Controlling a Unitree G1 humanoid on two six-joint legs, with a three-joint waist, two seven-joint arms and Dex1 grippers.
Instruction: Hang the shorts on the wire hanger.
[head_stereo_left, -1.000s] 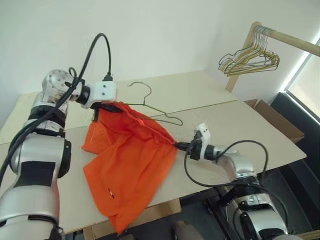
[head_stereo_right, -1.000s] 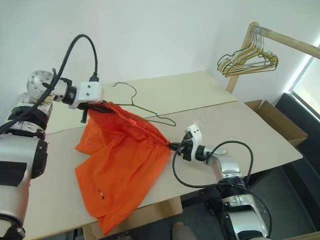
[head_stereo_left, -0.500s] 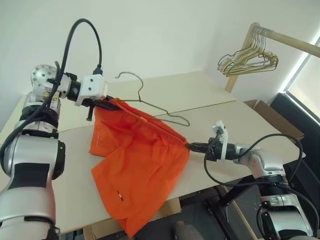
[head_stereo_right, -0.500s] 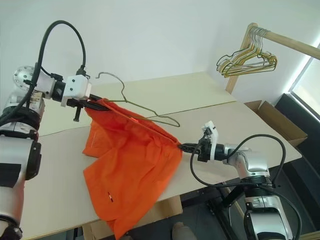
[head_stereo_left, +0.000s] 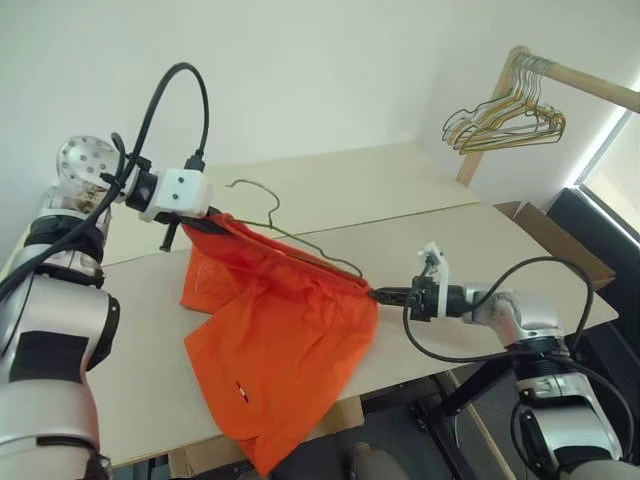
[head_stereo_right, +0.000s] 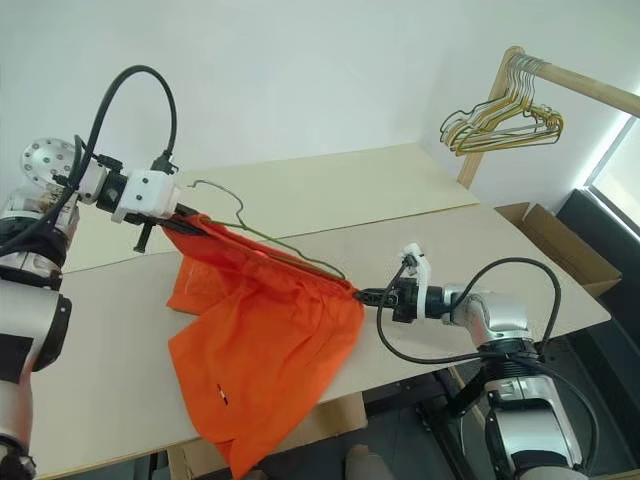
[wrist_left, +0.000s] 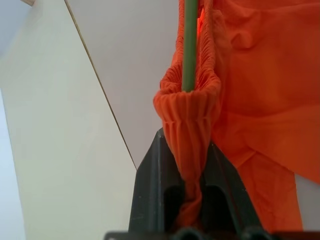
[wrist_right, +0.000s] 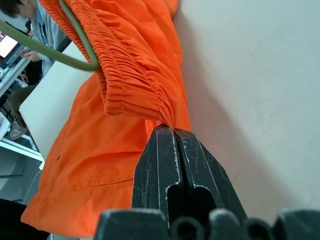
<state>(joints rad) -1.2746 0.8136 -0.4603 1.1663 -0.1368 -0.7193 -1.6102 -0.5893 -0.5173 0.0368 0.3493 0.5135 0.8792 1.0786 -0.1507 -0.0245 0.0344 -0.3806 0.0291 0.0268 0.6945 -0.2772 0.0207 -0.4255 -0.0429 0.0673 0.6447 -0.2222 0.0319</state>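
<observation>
1. A pale beige table (head_stereo_left: 470, 235) spans the middle of the frame, with a seam across it.
2. The orange shorts (head_stereo_left: 275, 350) drape on its lower left, overhanging the front edge.

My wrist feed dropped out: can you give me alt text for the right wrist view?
The right gripper, shut, pinches the gathered elastic waistband of the bright orange fabric shorts above the pale table. The thin olive-green wire hanger runs inside the waistband.

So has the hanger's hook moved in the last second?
Yes. The hanger has swung its hook left across the table, further away from the wooden rack.
</observation>
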